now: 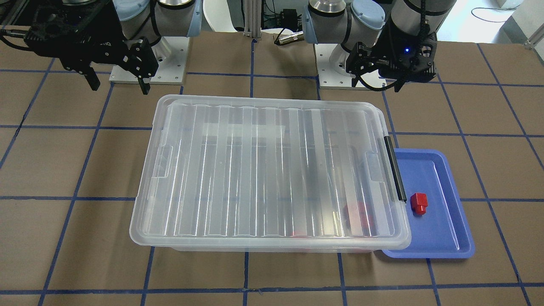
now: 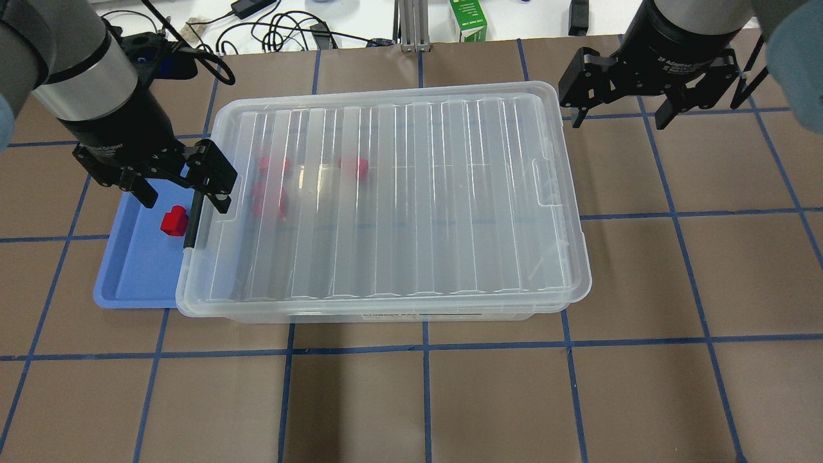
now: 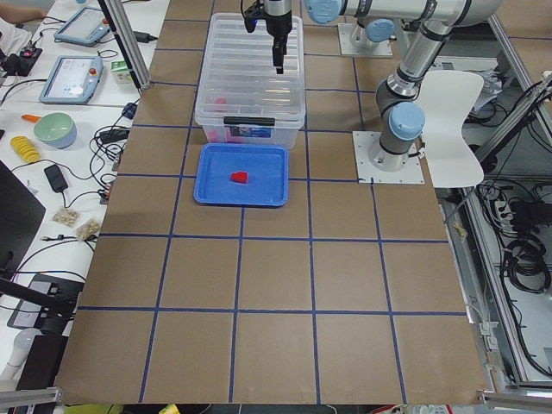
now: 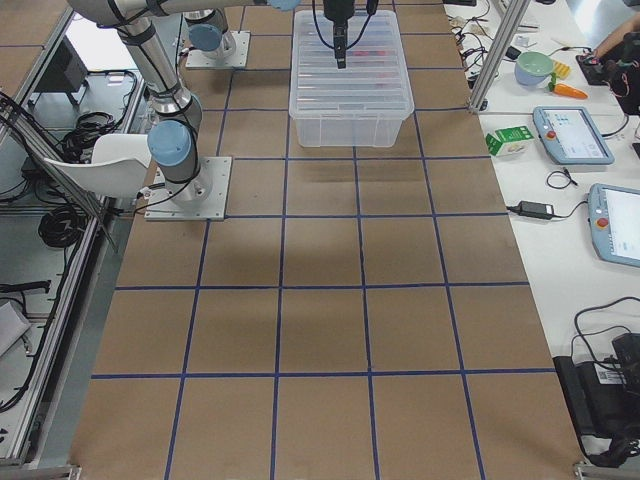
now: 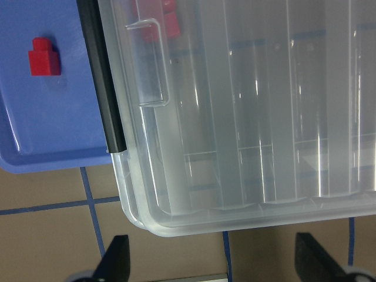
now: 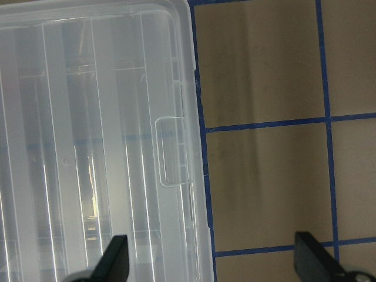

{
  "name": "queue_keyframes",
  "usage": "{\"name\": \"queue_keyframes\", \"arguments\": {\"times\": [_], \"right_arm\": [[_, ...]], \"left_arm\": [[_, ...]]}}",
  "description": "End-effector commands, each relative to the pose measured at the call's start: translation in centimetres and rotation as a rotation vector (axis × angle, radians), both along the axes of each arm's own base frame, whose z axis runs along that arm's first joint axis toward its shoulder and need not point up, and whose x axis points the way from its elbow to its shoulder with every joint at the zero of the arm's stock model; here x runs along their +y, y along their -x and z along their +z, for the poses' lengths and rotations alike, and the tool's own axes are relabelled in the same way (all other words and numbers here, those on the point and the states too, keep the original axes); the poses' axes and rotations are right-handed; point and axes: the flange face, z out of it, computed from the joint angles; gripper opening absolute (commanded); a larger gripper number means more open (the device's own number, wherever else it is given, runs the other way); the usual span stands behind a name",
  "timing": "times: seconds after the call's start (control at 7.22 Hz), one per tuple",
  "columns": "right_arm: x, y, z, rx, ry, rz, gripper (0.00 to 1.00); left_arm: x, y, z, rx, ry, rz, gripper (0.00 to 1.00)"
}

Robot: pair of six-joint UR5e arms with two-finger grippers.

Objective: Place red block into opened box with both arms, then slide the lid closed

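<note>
One red block (image 2: 173,220) is lying loose in the blue tray (image 2: 128,283), which is sitting just beside the box (image 2: 386,315) at its left short end, the end carrying the black bar clip (image 2: 192,222). The left hand (image 2: 184,199) is hovering over that same end, fingers spread wide and holding nothing. One finger is hanging over the tray and the other over the edge of the lid (image 2: 411,193). From overhead the block is showing between the two fingers, lower down and untouched. In the left wrist view the block is sitting off to one side beyond the clip, out of line with the fingertips.

The lid is lying flat on the box, covering it and sitting a little askew. Through it three red blurs (image 2: 275,164) are showing inside the box, toward the clip end; whether they are three blocks or more I cannot tell.

The right hand (image 2: 619,120) is hanging beyond the box's right short end, near its far corner and over the worktop (image 2: 643,289). It too is spread wide and empty, well apart from the red block.

Counting up: two hands, one box, one lid, one clip, one tray, and one red block outside the box.
</note>
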Motion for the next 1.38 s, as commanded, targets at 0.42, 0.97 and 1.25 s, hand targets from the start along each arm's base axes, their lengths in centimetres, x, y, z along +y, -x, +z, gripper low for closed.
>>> {"name": "queue_keyframes", "arguments": {"times": [0.42,0.97,1.25], "right_arm": [[-1.1,0.6,-9.1,0.013,-0.022,0.090,1.00],[-3.5,1.9,-18.4,0.014,0.000,0.064,1.00],[-3.1,1.9,-19.4,0.012,-0.017,0.064,1.00]], "left_arm": [[-0.4,0.0,-0.3,0.006,0.005,-0.007,1.00],[-3.0,-7.0,-0.6,0.003,0.057,0.123,1.00],[-5.4,-14.2,-2.8,0.014,0.055,0.031,1.00]]}}
